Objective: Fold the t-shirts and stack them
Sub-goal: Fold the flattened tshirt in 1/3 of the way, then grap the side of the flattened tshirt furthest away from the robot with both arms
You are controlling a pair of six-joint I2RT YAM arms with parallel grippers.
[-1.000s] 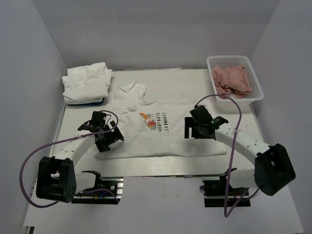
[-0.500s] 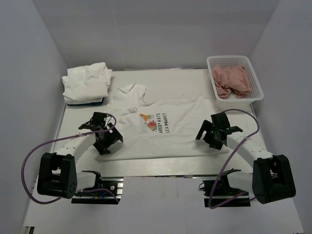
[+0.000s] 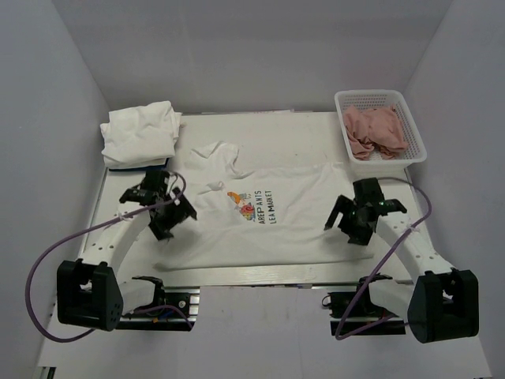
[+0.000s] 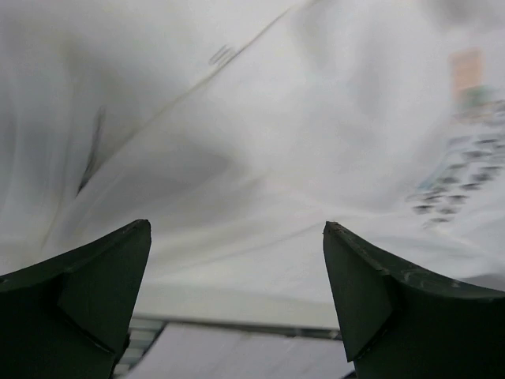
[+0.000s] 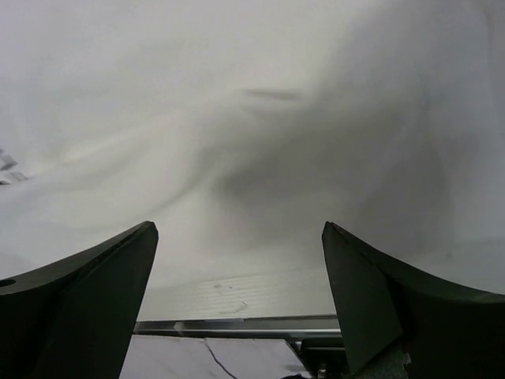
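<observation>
Plain grey walls (image 3: 237, 47) enclose a white table (image 3: 300, 130) under even light.

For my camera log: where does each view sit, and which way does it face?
Top external: above, behind, looking down on table, printed t-shirt, left arm, right arm.
Left wrist: on left arm, facing down at shirt; open left tool shows.
Right wrist: likewise; open right tool shows.
Top and left wrist share the shirt's lettering.

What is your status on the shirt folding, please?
Left claw open, empty; right claw open, empty. Printed t-shirt spread out beneath, unfolded; folded stack far left. Basket far right, out of the way.
</observation>
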